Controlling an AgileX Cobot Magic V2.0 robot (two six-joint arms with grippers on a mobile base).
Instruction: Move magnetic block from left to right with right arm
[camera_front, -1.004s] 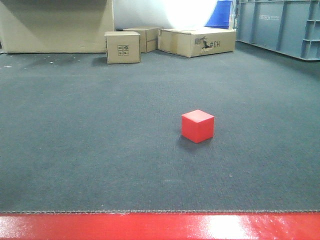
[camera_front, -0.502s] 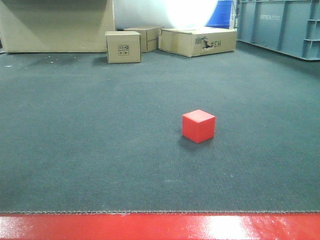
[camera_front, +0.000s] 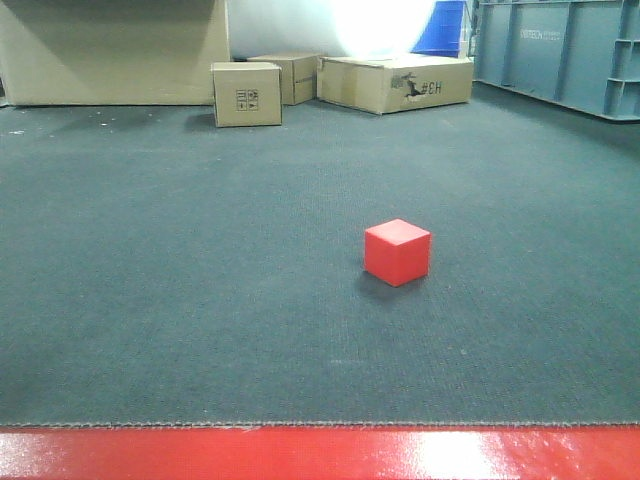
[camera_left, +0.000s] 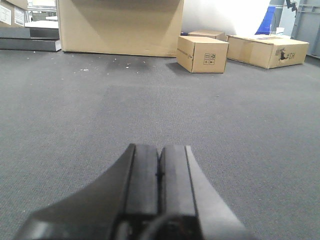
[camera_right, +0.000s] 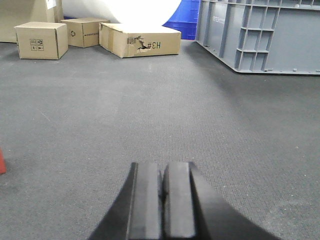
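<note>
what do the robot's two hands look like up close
Both look alike in the wrist views. The left hand has two flat, matte black fingers, rectangular with squared tips, widening into a dark sloped body. The right hand has the same black slab shape. No markings or cables show clearly on either.

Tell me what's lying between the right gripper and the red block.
Only bare carpet: the right wrist view shows the right gripper and the red block at its left edge.
</note>
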